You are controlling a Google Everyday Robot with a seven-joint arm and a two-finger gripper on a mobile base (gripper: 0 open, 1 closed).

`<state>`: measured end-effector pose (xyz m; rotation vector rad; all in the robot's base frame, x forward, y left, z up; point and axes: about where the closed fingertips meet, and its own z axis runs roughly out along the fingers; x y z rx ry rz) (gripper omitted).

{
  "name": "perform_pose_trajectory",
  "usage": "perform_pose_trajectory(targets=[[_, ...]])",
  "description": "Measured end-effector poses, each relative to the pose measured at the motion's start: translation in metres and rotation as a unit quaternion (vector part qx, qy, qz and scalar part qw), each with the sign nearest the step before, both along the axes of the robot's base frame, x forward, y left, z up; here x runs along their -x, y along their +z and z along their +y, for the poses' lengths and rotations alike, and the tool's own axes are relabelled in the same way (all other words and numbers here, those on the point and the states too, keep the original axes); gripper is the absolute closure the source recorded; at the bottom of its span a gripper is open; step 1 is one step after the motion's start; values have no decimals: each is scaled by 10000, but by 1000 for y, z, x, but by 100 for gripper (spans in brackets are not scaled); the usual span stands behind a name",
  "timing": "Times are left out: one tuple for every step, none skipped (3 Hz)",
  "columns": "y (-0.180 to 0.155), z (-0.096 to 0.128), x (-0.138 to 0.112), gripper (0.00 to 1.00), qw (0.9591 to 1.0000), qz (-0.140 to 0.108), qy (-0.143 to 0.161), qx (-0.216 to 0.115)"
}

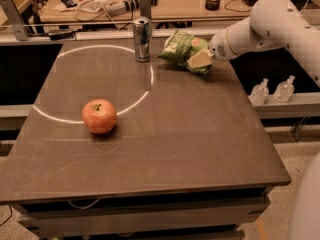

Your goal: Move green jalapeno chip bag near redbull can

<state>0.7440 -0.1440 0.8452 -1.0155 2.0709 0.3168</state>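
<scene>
The green jalapeno chip bag (182, 49) hangs tilted just above the far part of the dark table (200, 149), held at its right end. My gripper (201, 60) is shut on the bag; the white arm reaches in from the upper right. The redbull can (142, 39) stands upright at the table's far edge, a short gap to the left of the bag.
A red apple (99, 116) sits at the left middle of the table, on a white circle line. Two small clear bottles (272, 90) stand on a ledge to the right. A cluttered desk lies behind the table.
</scene>
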Motion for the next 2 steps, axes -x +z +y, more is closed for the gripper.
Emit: perform_pose_trajectory(targets=[[-5, 11, -19, 100, 9999, 39, 90, -28], [-6, 12, -20, 100, 9999, 46, 100, -35]])
